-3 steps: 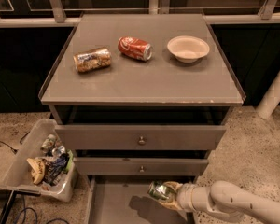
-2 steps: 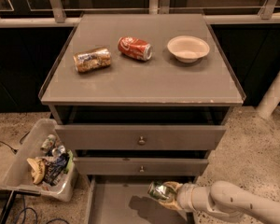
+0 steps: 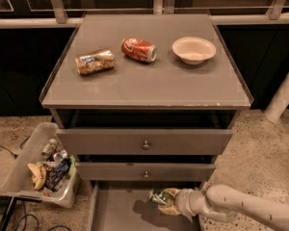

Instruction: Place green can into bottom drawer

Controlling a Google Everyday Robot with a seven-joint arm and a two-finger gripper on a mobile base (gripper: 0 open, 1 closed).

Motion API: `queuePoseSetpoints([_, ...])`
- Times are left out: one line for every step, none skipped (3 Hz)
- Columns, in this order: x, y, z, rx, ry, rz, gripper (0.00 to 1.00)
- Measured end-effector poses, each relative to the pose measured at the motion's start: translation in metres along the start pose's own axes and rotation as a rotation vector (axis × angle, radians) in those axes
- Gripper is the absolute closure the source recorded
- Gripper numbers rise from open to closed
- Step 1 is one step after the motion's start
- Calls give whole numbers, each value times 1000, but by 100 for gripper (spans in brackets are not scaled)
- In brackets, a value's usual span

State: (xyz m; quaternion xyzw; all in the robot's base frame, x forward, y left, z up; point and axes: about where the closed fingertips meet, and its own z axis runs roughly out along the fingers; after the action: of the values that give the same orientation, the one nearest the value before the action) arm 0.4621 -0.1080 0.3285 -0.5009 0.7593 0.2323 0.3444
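Your gripper [image 3: 167, 202] is clamped on the green can [image 3: 158, 197], holding it inside the open bottom drawer [image 3: 116, 211], toward the right and seemingly just off the floor. You are at the placing step. Next, lower until the can rests, release, then back out under the middle drawer [image 3: 145, 171].

The robot's arm [image 3: 250, 210] is a smooth, rounded, off-white tube with a slightly glossy shell that looks like plastic. It enters from the lower right corner. Towards its end it narrows into a short, pale wrist collar [image 3: 187, 202] made of ringed segments. Beyond the collar is the two-finger gripper [image 3: 164, 201], low over the open grey bottom drawer [image 3: 118, 213]. Its fingers [image 3: 172, 208] are dull tan-yellow, stubby and rounded, and they close about the small green-patterned can [image 3: 157, 196].
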Motion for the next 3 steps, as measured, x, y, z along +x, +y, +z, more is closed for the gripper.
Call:
queuePoseSetpoints([18,-8,39,-11,4,26,100])
queuePoseSetpoints([35,-9,72,-7,-19,31,100])
queuePoseSetpoints([51,-2,99,-25,-91,20,100])
